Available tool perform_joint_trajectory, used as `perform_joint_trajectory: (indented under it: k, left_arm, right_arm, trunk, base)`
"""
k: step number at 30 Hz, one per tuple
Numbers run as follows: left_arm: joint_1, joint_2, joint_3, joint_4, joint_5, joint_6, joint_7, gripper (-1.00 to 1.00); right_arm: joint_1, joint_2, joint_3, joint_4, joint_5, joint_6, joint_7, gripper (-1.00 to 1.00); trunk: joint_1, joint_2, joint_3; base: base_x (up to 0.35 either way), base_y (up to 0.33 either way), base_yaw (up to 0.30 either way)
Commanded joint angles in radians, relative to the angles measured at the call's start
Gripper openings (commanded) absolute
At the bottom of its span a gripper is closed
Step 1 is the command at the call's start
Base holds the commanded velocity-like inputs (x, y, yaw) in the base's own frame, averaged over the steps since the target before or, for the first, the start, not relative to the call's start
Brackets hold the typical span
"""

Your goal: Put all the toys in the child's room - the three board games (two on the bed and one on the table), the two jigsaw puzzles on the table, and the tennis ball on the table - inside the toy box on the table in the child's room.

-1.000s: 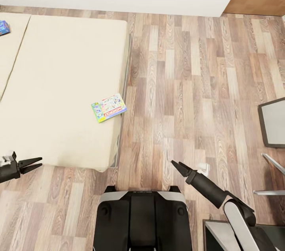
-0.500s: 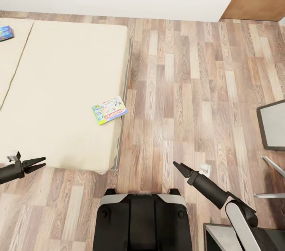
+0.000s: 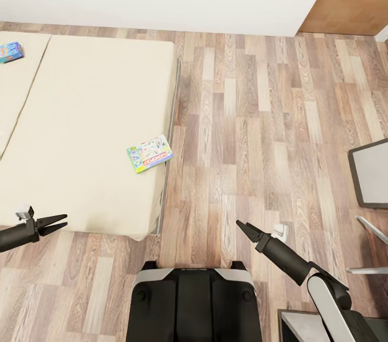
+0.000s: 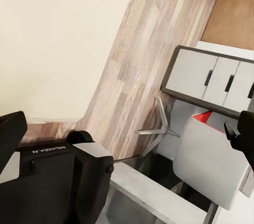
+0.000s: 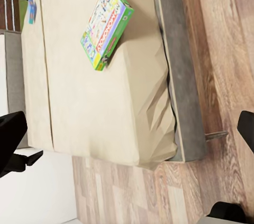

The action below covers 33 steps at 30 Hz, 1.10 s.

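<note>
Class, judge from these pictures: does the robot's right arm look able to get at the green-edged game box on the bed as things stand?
Probably not yet. The right hand hangs open over the floor, well short of the game box near the bed edge. Nothing blocks the way; the robot likely needs to get closer.

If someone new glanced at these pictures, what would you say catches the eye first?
Most striking is the green-edged board game lying flat near the right edge of the beige bed. A small blue game sits far off on the bed's other mattress half. Both grippers hang empty: the left gripper open by the bed's near edge, the right gripper above the plank floor.
</note>
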Motion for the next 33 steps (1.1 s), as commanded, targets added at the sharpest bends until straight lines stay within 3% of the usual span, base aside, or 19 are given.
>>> perform_joint_trajectory:
  k: [1,10,33]
  left_arm:
    - [0.000,0.000,0.007,0.000,-0.008,0.011,-0.004,1.00]
    - [0.000,-0.019,0.006,-0.001,-0.008,0.011,-0.004,1.00]
    - [0.000,-0.022,0.006,-0.001,-0.009,0.011,-0.004,1.00]
  right_arm:
    - [0.000,0.000,-0.001,0.000,-0.008,0.009,0.000,1.00]
    - [0.000,0.000,-0.002,0.001,-0.007,0.008,-0.001,1.00]
    - [0.000,0.000,-0.002,0.001,-0.007,0.008,-0.002,1.00]
  trunk:
    - [0.001,-0.001,0.001]
    - [0.001,-0.001,0.016]
    - [0.001,-0.001,0.054]
  base:
    - [0.000,0.000,0.000]
    - [0.000,0.000,0.000]
    - [0.000,0.000,0.000]
